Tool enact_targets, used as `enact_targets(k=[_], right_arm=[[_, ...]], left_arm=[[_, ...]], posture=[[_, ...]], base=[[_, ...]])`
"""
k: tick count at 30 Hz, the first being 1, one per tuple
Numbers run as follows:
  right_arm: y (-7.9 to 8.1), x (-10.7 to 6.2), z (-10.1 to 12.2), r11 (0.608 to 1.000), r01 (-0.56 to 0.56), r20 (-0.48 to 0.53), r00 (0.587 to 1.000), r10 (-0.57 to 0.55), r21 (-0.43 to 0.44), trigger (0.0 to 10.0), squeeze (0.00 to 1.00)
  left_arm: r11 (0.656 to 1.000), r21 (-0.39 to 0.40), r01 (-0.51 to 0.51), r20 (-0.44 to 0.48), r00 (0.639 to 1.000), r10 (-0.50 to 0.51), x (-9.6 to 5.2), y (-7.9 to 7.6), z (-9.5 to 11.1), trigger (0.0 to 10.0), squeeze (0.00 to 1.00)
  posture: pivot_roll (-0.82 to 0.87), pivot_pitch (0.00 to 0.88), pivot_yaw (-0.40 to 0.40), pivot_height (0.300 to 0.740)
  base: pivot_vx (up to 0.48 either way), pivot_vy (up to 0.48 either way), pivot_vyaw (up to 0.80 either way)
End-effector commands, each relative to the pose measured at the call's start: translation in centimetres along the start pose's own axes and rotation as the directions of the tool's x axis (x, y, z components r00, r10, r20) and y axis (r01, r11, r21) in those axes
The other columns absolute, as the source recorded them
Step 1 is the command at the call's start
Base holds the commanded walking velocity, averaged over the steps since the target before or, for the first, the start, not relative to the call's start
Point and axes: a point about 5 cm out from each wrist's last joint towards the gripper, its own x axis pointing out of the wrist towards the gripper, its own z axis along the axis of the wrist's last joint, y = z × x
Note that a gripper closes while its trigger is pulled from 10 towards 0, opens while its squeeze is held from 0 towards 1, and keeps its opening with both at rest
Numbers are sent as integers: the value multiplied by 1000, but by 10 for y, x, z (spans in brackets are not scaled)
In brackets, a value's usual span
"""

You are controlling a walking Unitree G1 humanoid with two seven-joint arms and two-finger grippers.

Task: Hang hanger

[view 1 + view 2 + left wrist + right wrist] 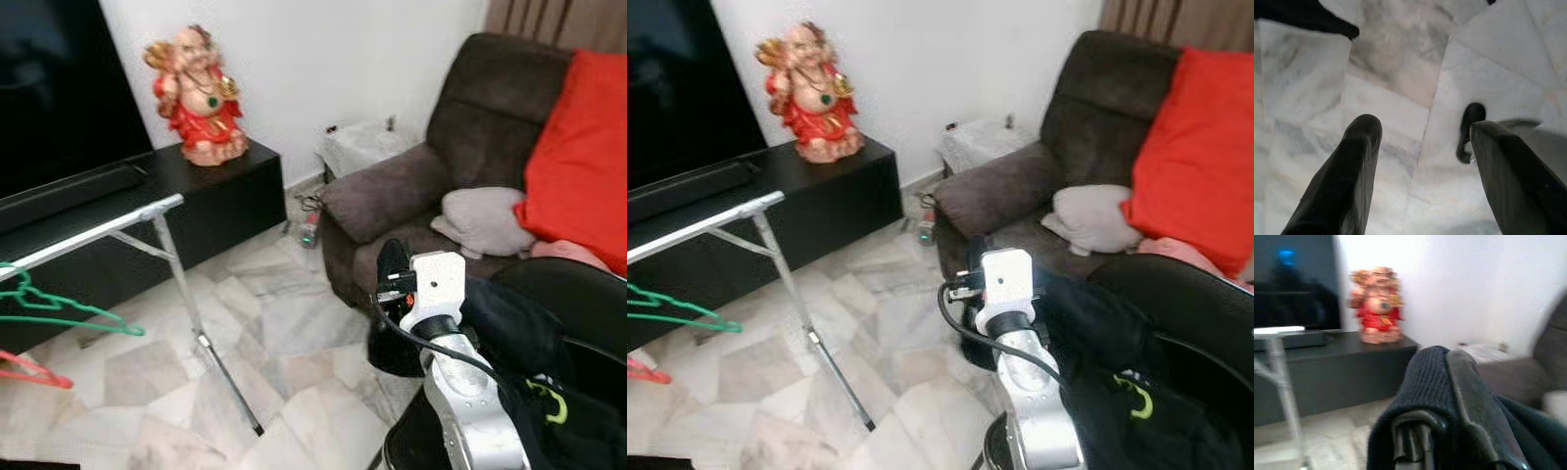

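Rail (93, 233) of the drying rack lies to your left, running crosswise; your right claw (1442, 396), clamped on dark cloth (1097, 333), must swing that way. Left claw (1420, 161) hangs open, empty.

Floor (265, 323): open marble between the black cabinet and the sofa, widest free lane.
Rack rail (88, 235): silver bar slanting across the left, above the floor, in front of the cabinet.
Rack leg (211, 343): thin pole running down to the floor, splitting the lane.
Hangers: a green hanger (59, 308) and a red hanger (34, 370) hang under the rail at the left edge.
Cabinet (216, 196): low black block along the wall, with a statue (199, 95) standing on its end.
Sofa (411, 196): closes off the right side.
Right tool (1449, 396): draped in dark cloth (1425, 382), raised near the sofa arm.
Left tool (1420, 161): fingers spread, bare floor beneath.
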Motion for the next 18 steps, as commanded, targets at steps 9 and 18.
enact_targets(k=[9, 18], right_arm=[[49, -3, 20, 944, -329, 122, 937, 327, -3, 10000, 0], [59, -9, 8, 903, -427, 71, 903, 424, 46, 10000, 0]], left_arm=[[1000, -20, -9, -13, 1000, 9, -1, 3, -4, 10000, 0], [1000, -24, -11, -20, 1000, 11, -1, 6, -6, 10000, 0]], posture=[[-31, 0, 25, 740], [-27, 0, 21, 740]], base=[[0, 0, 756], [0, 0, 224]])
